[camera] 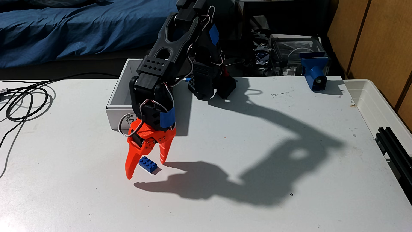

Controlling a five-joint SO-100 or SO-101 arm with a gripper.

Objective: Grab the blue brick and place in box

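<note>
In the fixed view the blue brick (147,164), small with two rows of four studs, lies flat on the white table (245,156). My orange gripper (146,170) is lowered around it, open, one finger on each side of the brick. One finger (131,165) reaches the table beside the brick; the other stands a little apart from it. Behind the gripper sits the white box (121,93), open-topped, with a dark emblem on its near wall, partly hidden by the black arm.
Black cables (24,100) coil at the table's left. A blue printed block (314,71) with a round hole stands at the back right. A translucent white tub (383,107) lies along the right edge. The arm's dark shadow falls across the table's middle.
</note>
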